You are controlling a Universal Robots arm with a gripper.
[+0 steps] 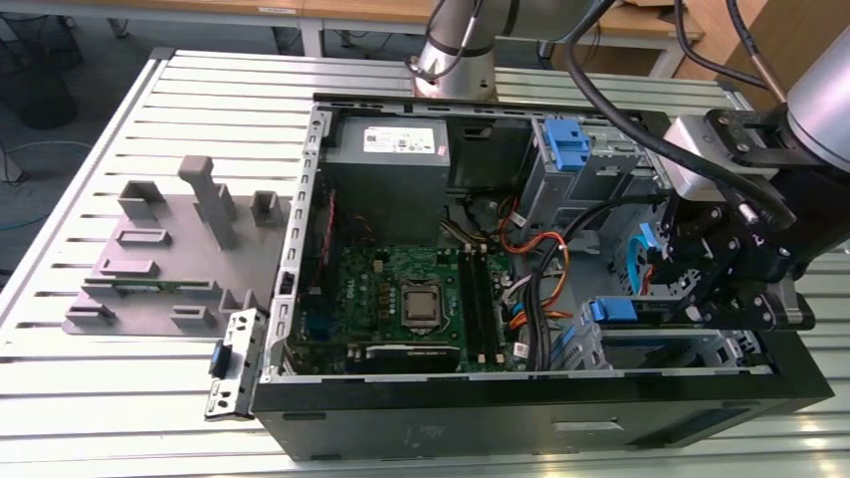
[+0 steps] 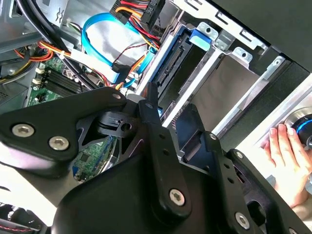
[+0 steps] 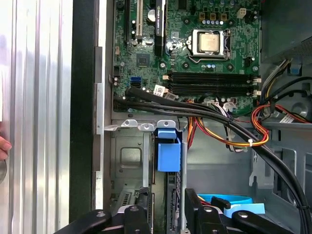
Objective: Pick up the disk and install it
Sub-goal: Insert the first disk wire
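The disk (image 3: 168, 155) stands on edge in the metal drive cage (image 3: 127, 156) at the front corner of the open computer case (image 1: 531, 423). Its blue rail tab (image 1: 611, 309) points toward the motherboard (image 1: 405, 299). In the second wrist view the disk (image 2: 168, 68), blue rail along its side, lies in the cage slot. My gripper (image 1: 671, 294) hangs over that cage at the exterior view's right. In the first wrist view my gripper (image 3: 168, 217) has its black fingers (image 3: 195, 210) open and apart, not shut on the disk. My gripper (image 2: 173, 112) looks the same in the second wrist view.
Black and coloured cable bundles (image 3: 219, 122) run just beside the cage. A second blue-tabbed bay (image 1: 567, 144) and a grey metal box (image 1: 385, 149) sit at the case's back. A grey slotted tray (image 1: 173, 259) lies on the table at the exterior view's left. A person's hand (image 2: 287, 151) rests by a knob outside the case.
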